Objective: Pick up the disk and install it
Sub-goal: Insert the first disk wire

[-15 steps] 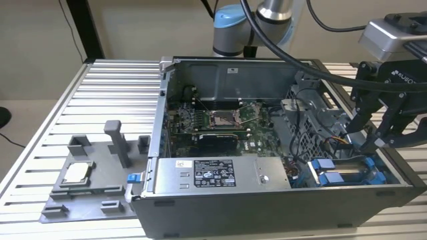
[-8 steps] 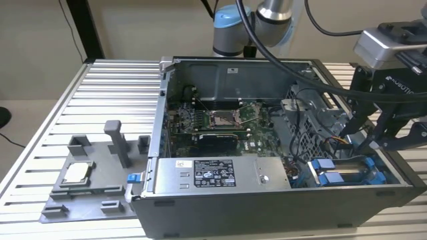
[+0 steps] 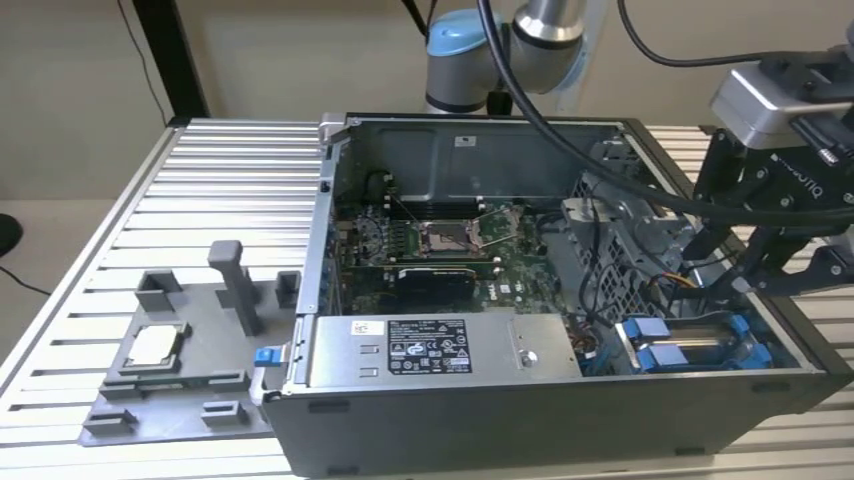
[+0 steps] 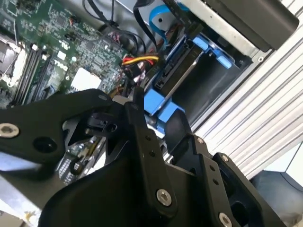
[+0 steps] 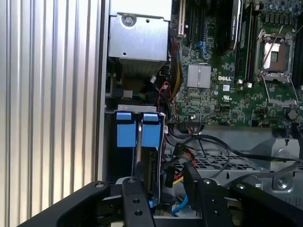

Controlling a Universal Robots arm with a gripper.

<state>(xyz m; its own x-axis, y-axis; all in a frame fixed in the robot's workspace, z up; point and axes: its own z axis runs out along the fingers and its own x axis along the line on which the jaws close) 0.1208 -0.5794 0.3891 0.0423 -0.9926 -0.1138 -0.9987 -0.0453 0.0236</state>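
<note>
Exterior view's left: grey moulded plastic tray [image 3: 200, 395] on ribbed aluminium table [image 3: 227, 180], small square silver chip [image 3: 154, 345] seated in it, well apart from gripper [image 5: 163, 179]. Next, open steel case [image 3: 534, 425]: boxy grey power-supply box [image 3: 427, 350], green motherboard [image 3: 441, 240]. Black gripper hovers above the case corner, jaws apart, loose cables [image 5: 208, 139] close beside. Disk [image 4: 184, 66] stands in the bay below the gripper, blue plastic tabs [image 5: 125, 132] on its end.
</note>
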